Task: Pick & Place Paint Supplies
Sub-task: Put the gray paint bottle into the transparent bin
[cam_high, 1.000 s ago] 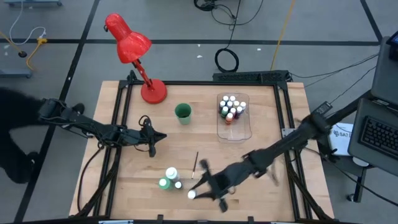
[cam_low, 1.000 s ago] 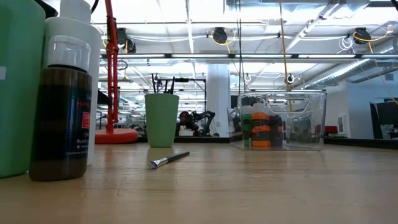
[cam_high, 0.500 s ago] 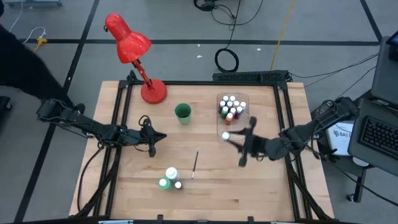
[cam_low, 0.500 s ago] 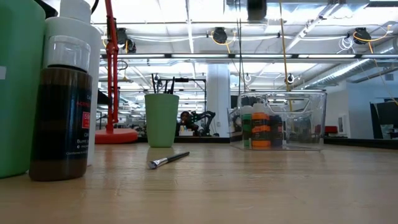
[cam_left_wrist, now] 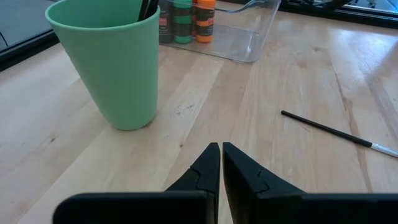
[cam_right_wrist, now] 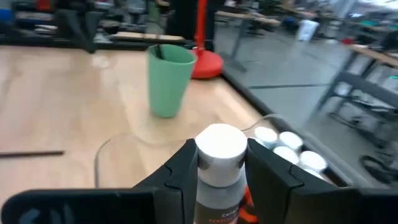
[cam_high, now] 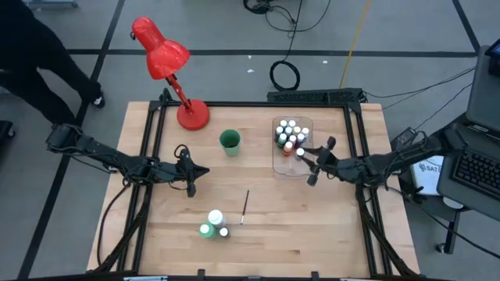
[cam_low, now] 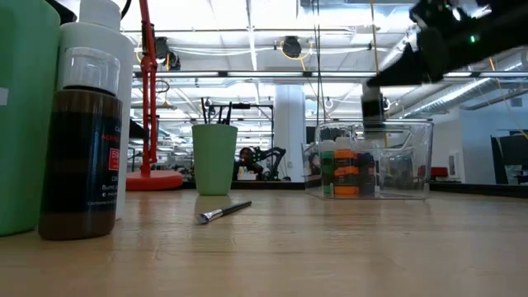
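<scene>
**Right claw over tray, bottle clamped**

The right claw (cam_high: 305, 158) hangs above the clear plastic tray (cam_high: 294, 167), its fingers clamped on a small white-capped paint bottle (cam_right_wrist: 219, 163). Just beyond the claw, inside the tray's far end, stands a cluster of tiny white-capped paint bottles (cam_high: 289, 134); the tray's near end, under the claw, is bare. In the low view the bottle sits above the tray's upper rim, not touching it.

Well off to the claw's left, a green plastic cup (cam_high: 230, 140) stands beside the round base of a red desk lamp (cam_high: 193, 115). A thin dark-handled brush (cam_high: 244, 206) lies alone on open wood toward the near edge of the wooden counter (cam_high: 164, 226). Near that edge three more bottles stand together: one white (cam_high: 216, 218), one green (cam_high: 205, 230), one tiny (cam_high: 224, 232).

The left claw (cam_high: 190, 179) hovers over the counter's left part, fingers together, nothing in them. Open wood lies between the two claws.
</scene>
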